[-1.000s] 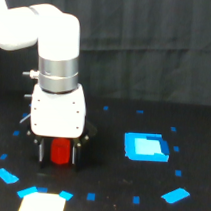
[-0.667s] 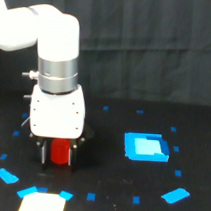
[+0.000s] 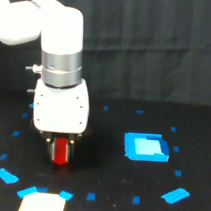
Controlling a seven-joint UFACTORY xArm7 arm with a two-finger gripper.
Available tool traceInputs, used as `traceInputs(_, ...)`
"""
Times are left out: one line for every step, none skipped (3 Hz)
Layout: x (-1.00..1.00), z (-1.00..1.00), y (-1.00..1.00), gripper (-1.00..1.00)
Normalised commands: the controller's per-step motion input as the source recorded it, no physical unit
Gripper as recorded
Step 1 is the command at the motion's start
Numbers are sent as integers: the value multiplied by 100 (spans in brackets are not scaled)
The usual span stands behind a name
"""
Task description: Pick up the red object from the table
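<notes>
We see the red object (image 3: pixel 60 151) standing upright on the black table (image 3: pixel 105 173), toward the exterior view's left and in the nearer half of the surface. It sits directly under the end effector (image 3: pixel 60 147), between the dark fingers that reach down from the white housing on either side of it; whether the fingers press on it or merely flank it we cannot tell, since the picture is soft there. The block's lower end appears level with the table, though we cannot say for sure that it rests there. To the exterior view's right, well apart from the block, lies the larger blue rectangle (image 3: pixel 146 147), with bare black surface between the two. Small blue tape marks (image 3: pixel 91 196) dot the table around the block, and a pale patch (image 3: pixel 42 204) lies at the near edge, in front of it.
</notes>
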Motion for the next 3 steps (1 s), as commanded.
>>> traceInputs(100, 100, -26, 100)
traceInputs(29, 47, 73, 74)
traceInputs(20, -35, 14, 2)
